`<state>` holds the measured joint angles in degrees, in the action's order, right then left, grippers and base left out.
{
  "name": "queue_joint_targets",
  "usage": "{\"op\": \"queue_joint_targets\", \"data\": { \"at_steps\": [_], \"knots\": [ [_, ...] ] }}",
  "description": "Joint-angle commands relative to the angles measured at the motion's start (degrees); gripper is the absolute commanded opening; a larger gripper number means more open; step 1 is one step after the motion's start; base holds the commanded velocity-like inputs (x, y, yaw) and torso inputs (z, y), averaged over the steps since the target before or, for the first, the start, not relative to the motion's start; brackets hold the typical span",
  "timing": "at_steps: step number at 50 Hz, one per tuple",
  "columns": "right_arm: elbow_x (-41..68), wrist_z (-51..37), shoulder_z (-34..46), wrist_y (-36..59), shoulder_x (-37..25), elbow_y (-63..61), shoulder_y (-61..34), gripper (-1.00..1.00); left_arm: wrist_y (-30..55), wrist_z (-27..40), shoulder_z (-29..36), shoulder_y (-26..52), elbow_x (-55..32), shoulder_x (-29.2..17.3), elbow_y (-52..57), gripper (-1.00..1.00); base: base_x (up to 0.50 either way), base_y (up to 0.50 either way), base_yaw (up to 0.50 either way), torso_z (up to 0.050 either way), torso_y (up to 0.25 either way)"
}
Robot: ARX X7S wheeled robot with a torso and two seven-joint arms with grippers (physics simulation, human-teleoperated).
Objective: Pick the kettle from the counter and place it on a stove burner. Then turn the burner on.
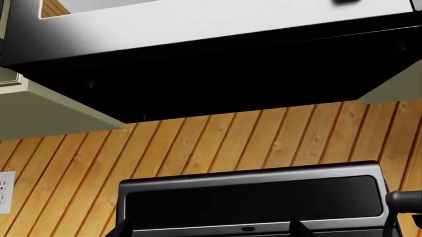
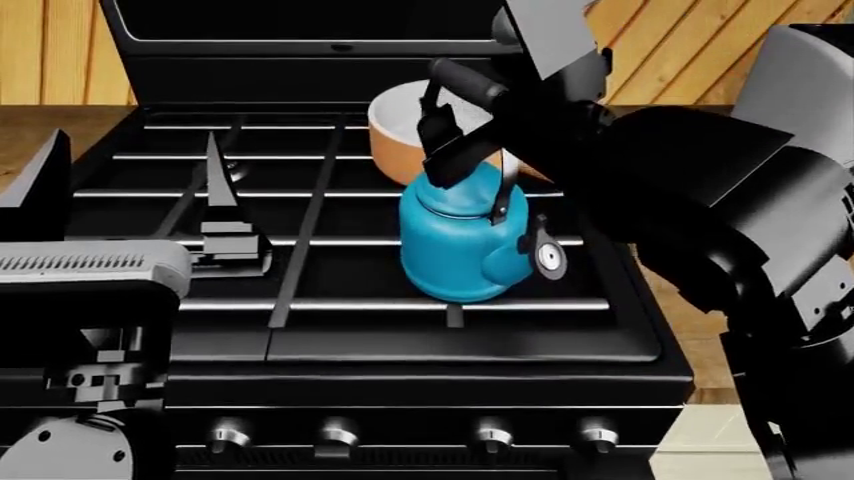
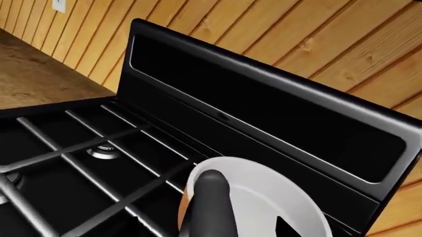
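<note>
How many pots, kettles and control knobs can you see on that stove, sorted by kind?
Kettles: 1, the teal kettle on the grates.
Saucepans: 1, the orange saucepan behind it.
Knobs: 4, along the range's front edge.
Total: 6

The head view shows 1 kettle, 1 orange saucepan and 1 black range with 4 knobs along its front edge. The right wrist view shows 1 burner head plainly, with part of a 2nd at the picture's edge. The left wrist view shows 1 wall outlet on the wood-plank wall. 2 robot arms are in view, each with 1 hand.
</note>
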<state>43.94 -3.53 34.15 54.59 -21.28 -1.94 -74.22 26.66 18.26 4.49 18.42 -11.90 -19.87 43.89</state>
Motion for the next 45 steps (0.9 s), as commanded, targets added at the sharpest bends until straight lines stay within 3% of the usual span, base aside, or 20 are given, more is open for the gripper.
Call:
{"op": "queue_joint_targets", "data": {
  "at_steps": [1,18,24,32,38,45],
  "knots": [
    [1.9,-2.0,-1.8,1.6,-0.8,-2.3,-1.8,1.00,0.1,0.2,0.1,0.0,-0.2,-0.2,0.3,1.00,0.00,0.00,0.00,0.000,0.000],
    [1.2,-5.3,-3.8,2.0,-1.6,-4.3,-4.9,1.00,-0.1,0.5,-0.3,-0.2,-0.9,-0.6,0.7,1.00,0.00,0.00,0.00,0.000,0.000],
    [4.2,-13.3,-9.6,5.3,-3.2,-13.5,-4.4,1.00,0.0,0.6,-1.0,-0.2,-1.4,-0.8,1.0,1.00,0.00,0.00,0.00,0.000,0.000],
    [14.2,-28.5,-22.5,10.0,-5.3,-32.4,4.8,1.00,0.2,1.0,-1.3,-0.3,-1.6,-1.0,1.5,1.00,0.00,0.00,0.00,0.000,0.000],
    [16.9,-33.0,-27.5,8.7,-6.7,-39.6,11.6,1.00,0.3,1.2,-1.4,-0.3,-1.7,-1.1,1.7,1.00,-0.04,0.00,0.00,0.000,0.000],
    [13.4,-33.5,-29.4,4.3,-8.9,-44.5,21.3,1.00,0.6,1.5,-1.3,-0.3,-1.7,-1.3,2.1,1.00,-0.50,0.00,0.00,0.000,0.000]
  ]
}}
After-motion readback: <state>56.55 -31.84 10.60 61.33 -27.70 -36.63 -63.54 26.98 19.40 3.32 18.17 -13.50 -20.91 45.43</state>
